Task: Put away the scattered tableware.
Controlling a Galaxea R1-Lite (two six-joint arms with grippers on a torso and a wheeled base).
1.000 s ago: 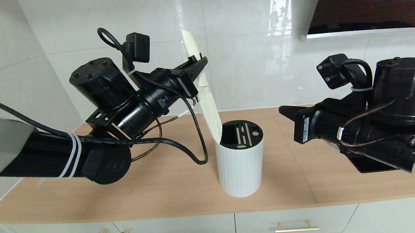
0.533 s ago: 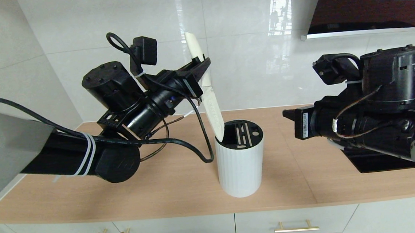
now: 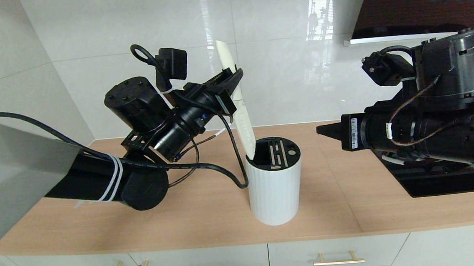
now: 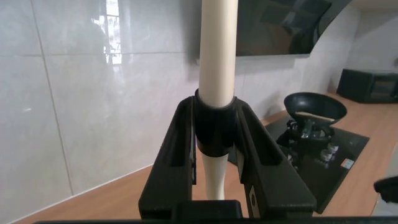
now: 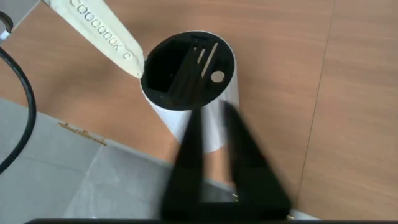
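Your left gripper point(image 3: 233, 78) grips the white knife point(image 3: 244, 122) by its handle, which is the right place to hold it. Treat it as light, stiff, slick and probably ceramic, so the tip at the knife block point(image 3: 274, 189) rim could chip.

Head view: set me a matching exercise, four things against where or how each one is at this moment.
Things:
1. white knife
2. white holder
3. right gripper
4. black cooktop

Places or states:
A. stands upright on the wooden counter, near its middle
B. set into the counter at the robot's right
C. clamped in the left gripper, tip down at the holder's rim
D. in the air to the right of the holder, open and empty

Pairs: 1-C, 2-A, 3-D, 4-B
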